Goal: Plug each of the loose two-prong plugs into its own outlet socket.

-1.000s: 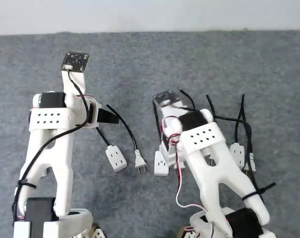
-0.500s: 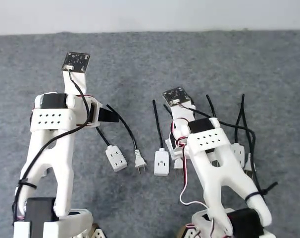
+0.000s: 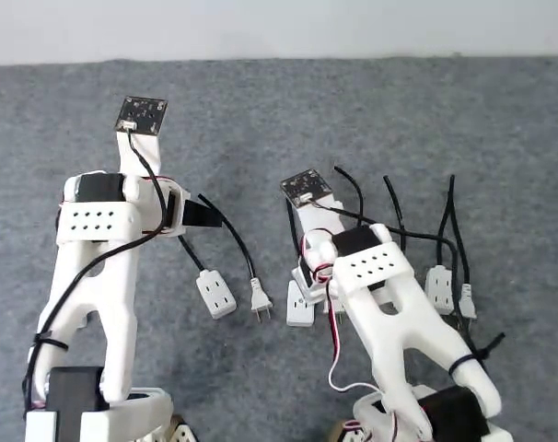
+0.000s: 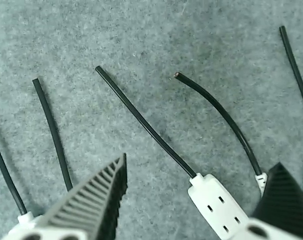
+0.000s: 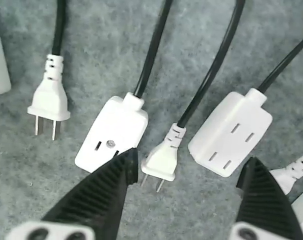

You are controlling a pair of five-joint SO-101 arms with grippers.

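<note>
My right gripper [image 5: 191, 161] is open and hovers low over a white two-prong plug [image 5: 161, 161] lying between its fingers. That plug rests between a white outlet socket [image 5: 111, 136] and a second socket [image 5: 231, 132]. Another loose plug [image 5: 50, 102] lies beyond the first socket. My left gripper [image 4: 200, 165] is open above the grey mat, with a white socket [image 4: 216, 202] just under it. From above, the left arm [image 3: 95, 221] stands beside a socket [image 3: 216, 294] and a plug [image 3: 260, 301]. The right arm [image 3: 376, 262] partly covers a socket [image 3: 299, 306].
Black cords [image 4: 141, 122] trail across the grey mat [image 3: 261, 120]. Another socket [image 3: 440, 285] and a plug [image 3: 467, 302] with tangled cords lie right of the right arm. The far mat is bare up to the white wall [image 3: 279, 28].
The right arm swung to the right, then back left and slightly toward the near edge, ending over a two-prong plug. The left arm has stayed put.
</note>
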